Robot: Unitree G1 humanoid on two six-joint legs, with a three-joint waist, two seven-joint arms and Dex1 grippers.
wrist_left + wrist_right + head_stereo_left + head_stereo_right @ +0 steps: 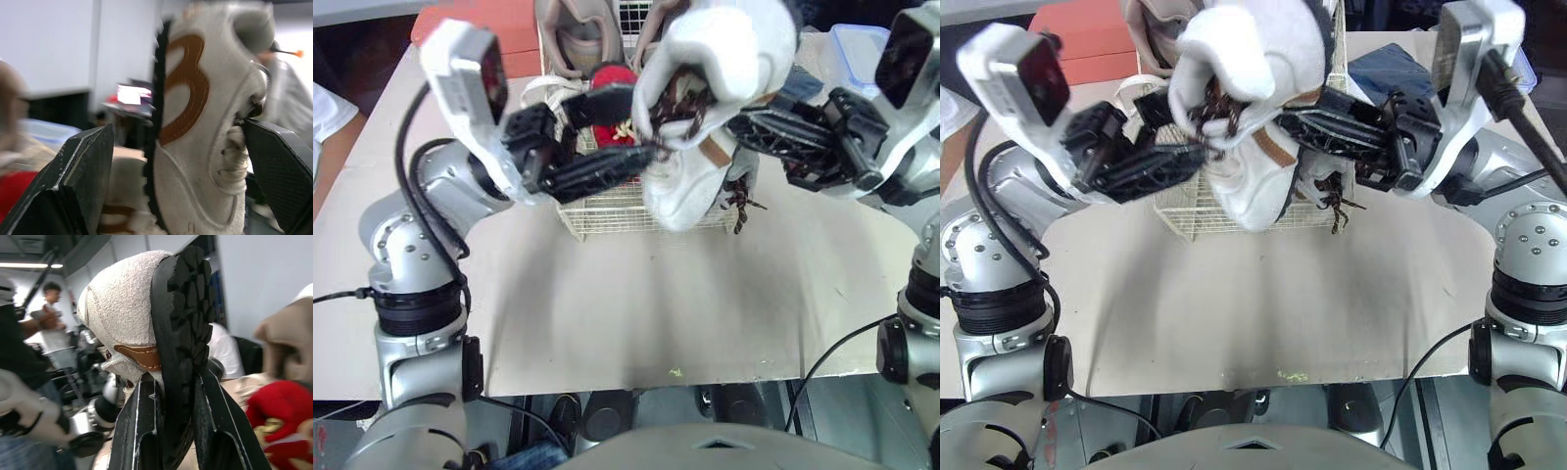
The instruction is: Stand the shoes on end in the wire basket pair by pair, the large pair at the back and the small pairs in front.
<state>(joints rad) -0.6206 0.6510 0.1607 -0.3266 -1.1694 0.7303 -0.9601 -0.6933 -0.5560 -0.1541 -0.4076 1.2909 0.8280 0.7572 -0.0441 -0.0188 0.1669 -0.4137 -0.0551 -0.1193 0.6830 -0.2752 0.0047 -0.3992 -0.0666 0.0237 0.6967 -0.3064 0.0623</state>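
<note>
Right now our right gripper is clamped tight on the black sole of a white suede shoe with brown laces, held above the white wire basket. Our left gripper is spread wide around the same white shoe, one finger touching its laces.

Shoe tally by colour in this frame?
White shoes: 2, one raised over the wire basket, one in it
Beige shoes: 2, at the basket's back
Red shoe: 1 seen for sure, partly hidden; a second can't be ruled out
Total: 5 shoes visible
</note>
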